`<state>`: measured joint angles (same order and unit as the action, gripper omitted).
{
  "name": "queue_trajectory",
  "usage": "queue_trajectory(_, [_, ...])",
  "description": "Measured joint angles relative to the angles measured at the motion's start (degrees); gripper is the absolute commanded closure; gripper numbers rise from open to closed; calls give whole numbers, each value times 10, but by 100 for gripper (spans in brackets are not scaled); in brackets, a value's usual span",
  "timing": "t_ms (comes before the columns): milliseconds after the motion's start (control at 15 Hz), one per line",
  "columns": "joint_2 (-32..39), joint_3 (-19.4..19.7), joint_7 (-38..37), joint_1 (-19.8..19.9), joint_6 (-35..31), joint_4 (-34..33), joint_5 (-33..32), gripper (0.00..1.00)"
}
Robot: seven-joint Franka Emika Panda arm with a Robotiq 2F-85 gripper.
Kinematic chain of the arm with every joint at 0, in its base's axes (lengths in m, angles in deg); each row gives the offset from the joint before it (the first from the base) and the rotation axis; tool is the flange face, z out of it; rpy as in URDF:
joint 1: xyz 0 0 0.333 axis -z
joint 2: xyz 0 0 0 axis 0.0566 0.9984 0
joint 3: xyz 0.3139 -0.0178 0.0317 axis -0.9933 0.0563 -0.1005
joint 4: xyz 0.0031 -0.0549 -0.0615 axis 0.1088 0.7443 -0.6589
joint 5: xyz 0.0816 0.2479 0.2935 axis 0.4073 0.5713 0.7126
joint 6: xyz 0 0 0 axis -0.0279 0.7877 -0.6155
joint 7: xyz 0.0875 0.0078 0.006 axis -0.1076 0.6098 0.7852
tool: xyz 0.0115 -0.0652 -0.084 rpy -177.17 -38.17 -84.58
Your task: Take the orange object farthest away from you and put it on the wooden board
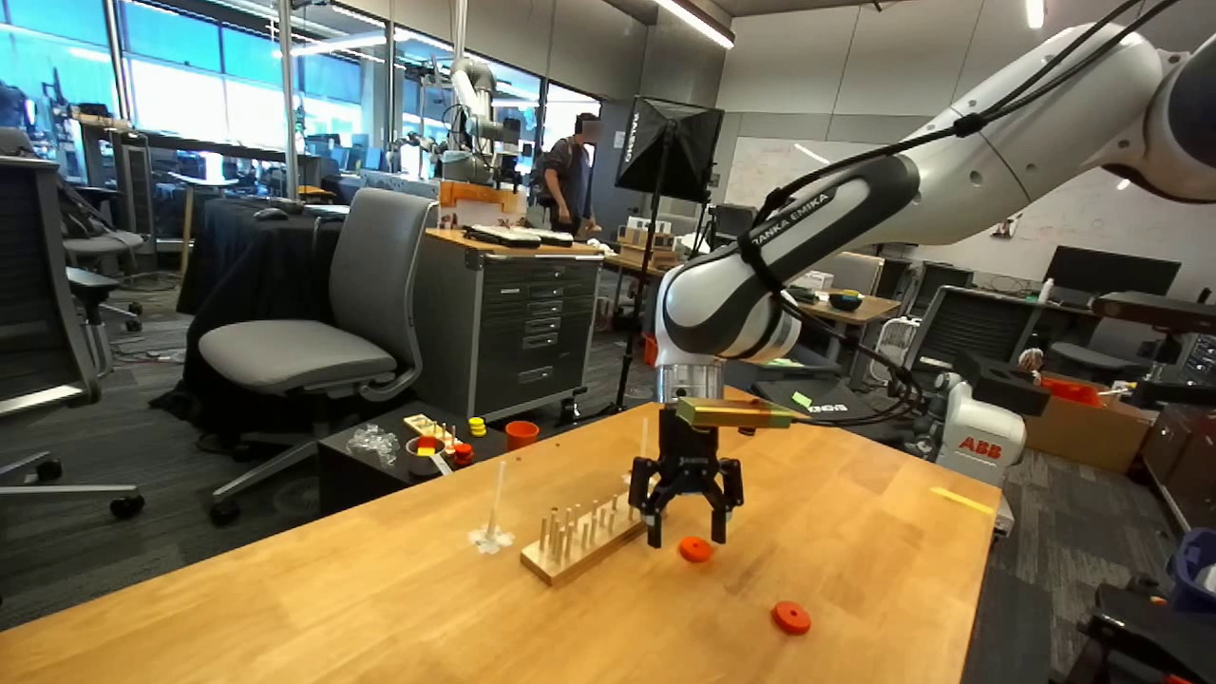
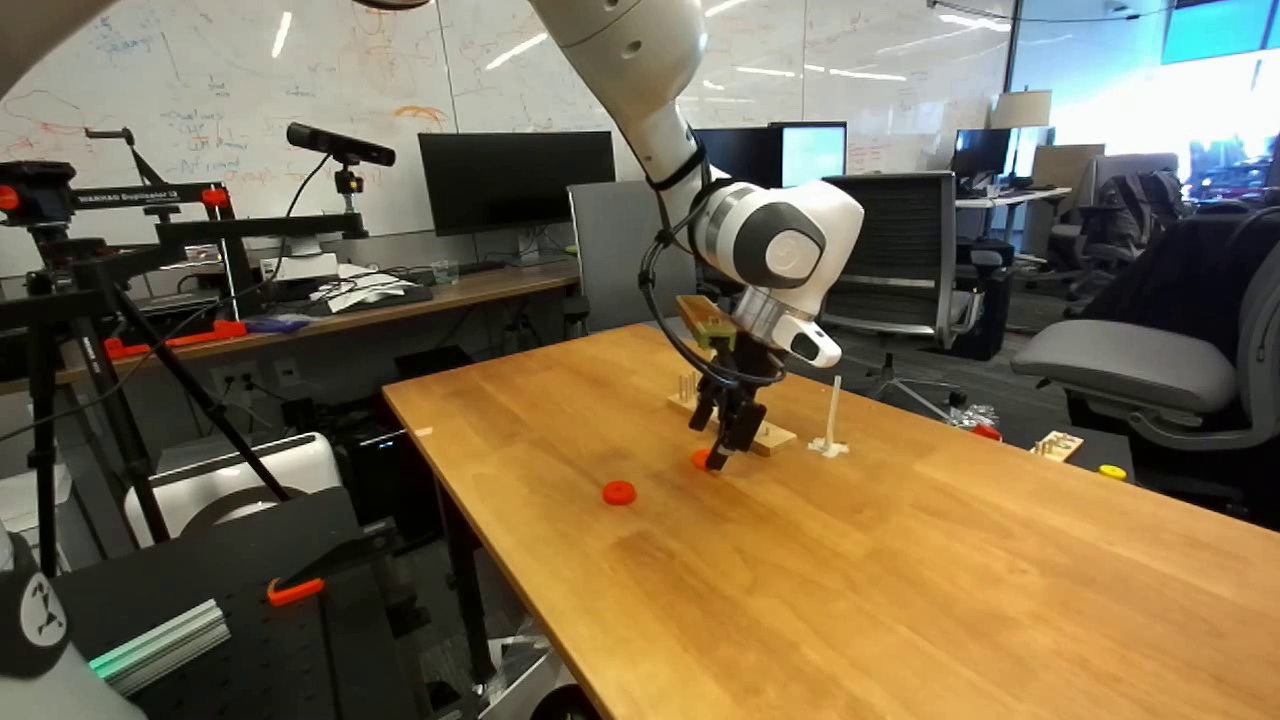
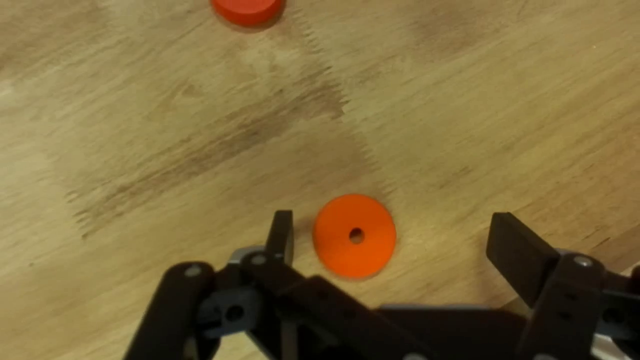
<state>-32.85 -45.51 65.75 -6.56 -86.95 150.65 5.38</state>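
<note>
The orange object (image 1: 695,550) is a small flat disc with a centre hole, lying on the tabletop beside the wooden board. It also shows in an exterior view (image 2: 701,460), partly hidden by a finger, and in the wrist view (image 3: 370,247). My gripper (image 1: 686,541) is open above it. In the wrist view the disc lies between the open fingers (image 3: 392,220), nearer the left finger, with a gap on both sides. The wooden board (image 1: 562,569) carries upright pegs; the gripper partly covers it in an exterior view (image 2: 775,438).
Another orange disc (image 1: 790,617) lies on the wooden table (image 1: 332,589); it shows in the wrist view (image 3: 247,10). Thin upright sticks (image 1: 497,499) are taped near the board. A low black side table (image 1: 347,484) beyond the edge holds an orange cup (image 1: 521,435) and small parts.
</note>
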Motion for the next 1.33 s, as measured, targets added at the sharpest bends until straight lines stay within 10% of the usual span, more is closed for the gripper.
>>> queue_trajectory(1333, [-35, 95, -49, -53, 75, 50, -130, 0])
